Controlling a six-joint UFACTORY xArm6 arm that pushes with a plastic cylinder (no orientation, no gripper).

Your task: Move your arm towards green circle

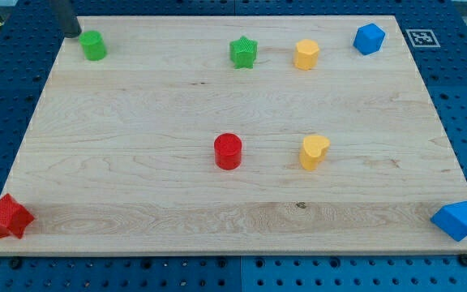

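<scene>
The green circle (pixel 93 45) is a small green cylinder near the top left corner of the wooden board (pixel 136 203). My tip (pixel 72 34) is the lower end of the dark rod at the view's top left. It sits just left of and slightly above the green circle, with a small gap between them.
A green star (pixel 243 53), a yellow hexagon-like block (pixel 306 54) and a blue block (pixel 369 38) lie along the top. A red cylinder (pixel 228 151) and a yellow heart (pixel 314 152) are mid-board. A red star (pixel 6 217) is bottom left, a blue block (pixel 455 220) bottom right.
</scene>
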